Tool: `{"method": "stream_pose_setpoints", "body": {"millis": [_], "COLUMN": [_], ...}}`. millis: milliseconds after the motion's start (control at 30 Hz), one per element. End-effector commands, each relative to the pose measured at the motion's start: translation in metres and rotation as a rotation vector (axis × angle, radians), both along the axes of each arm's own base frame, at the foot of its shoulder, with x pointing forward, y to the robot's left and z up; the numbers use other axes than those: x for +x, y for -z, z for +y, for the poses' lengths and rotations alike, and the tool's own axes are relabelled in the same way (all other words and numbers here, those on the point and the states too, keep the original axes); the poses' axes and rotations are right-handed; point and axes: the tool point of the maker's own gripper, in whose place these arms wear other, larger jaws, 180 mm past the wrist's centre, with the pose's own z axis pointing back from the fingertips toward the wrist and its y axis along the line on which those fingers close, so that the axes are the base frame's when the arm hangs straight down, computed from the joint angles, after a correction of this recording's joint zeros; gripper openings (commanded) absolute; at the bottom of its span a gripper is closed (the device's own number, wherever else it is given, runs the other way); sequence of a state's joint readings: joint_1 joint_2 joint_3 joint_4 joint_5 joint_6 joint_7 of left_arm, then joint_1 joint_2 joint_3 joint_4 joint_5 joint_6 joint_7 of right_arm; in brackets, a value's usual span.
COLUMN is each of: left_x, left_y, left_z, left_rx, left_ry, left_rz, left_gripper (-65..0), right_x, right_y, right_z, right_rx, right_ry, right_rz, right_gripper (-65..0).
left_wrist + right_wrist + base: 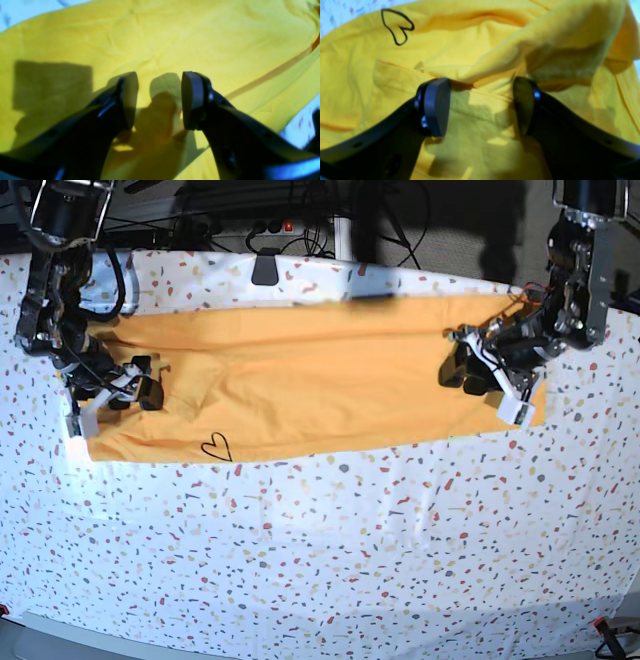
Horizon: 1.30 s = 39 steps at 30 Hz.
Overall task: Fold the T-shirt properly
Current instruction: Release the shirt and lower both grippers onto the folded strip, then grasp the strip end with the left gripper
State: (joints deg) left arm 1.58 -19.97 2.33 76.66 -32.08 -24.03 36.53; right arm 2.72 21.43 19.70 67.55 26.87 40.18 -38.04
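Note:
The orange-yellow T-shirt (320, 380) lies as a long band across the back half of the table, with a black heart outline (215, 447) near its front edge. My left gripper (458, 370) hovers low over the band's right end. In its wrist view the left gripper (160, 100) is open over flat cloth (175, 37), with the gripper's shadow between the jaws. My right gripper (150, 392) is at the left end. Up close the right gripper (481, 106) is open above rumpled cloth, a raised fold (545, 32) just beyond its fingertips and the heart (397, 27) at the upper left.
A white speckled tablecloth (320, 560) covers the table. A black clip (265, 268) sits at the back edge, with cables and dark equipment behind it. Both arm columns (585, 260) stand at the back corners.

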Motion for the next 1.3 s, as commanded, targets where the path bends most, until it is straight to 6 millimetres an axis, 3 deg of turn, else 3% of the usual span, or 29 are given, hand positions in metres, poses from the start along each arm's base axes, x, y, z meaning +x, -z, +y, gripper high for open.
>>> {"method": "stream_pose_setpoints", "body": {"millis": [0,200,333,433,700,900,1067,1267], "left_x": [-0.017,0.029,0.054,0.068,0.075,0.087,0.107,0.132], "left_y": [0.033,0.033,0.026,0.021,0.023,0.011,-0.018,-0.048], "left_z": [0.037,0.056,0.050,0.034,-0.020,-0.012,-0.010,-0.010], "left_rx": [0.178,0.169,0.132,0.109,0.094,0.108,-0.006,-0.009], "left_ry": [-0.040,-0.093,-0.086,-0.075,-0.001,0.002,-0.028,-0.010], "left_rz": [0.153,0.159,0.133,0.118,0.075,0.080,0.076,0.052], "left_gripper": [-35.8,-35.8,-35.8,-35.8,-35.8,-35.8,-35.8,-35.8], "right_x": [-0.013,0.003,-0.007,-0.017,-0.055,-0.066,-0.040,0.001], "right_y": [0.018,0.016,0.023,0.030,0.051,0.053,0.024,-0.053], "right_z": [-0.006,-0.009,-0.009,-0.008,-0.005,-0.001,-0.018,-0.019], "right_rx": [-0.054,-0.046,-0.050,-0.047,-0.018,0.050,0.037,0.114], "right_ry": [-0.022,-0.005,-0.010,-0.011,-0.009,0.024,0.069,0.093], "right_rz": [0.108,0.098,0.136,0.163,0.243,0.240,0.131,-0.119], "right_gripper": [-25.6,-25.6,-25.6,-25.6,-25.6,-25.6,-25.6,-25.6]}}
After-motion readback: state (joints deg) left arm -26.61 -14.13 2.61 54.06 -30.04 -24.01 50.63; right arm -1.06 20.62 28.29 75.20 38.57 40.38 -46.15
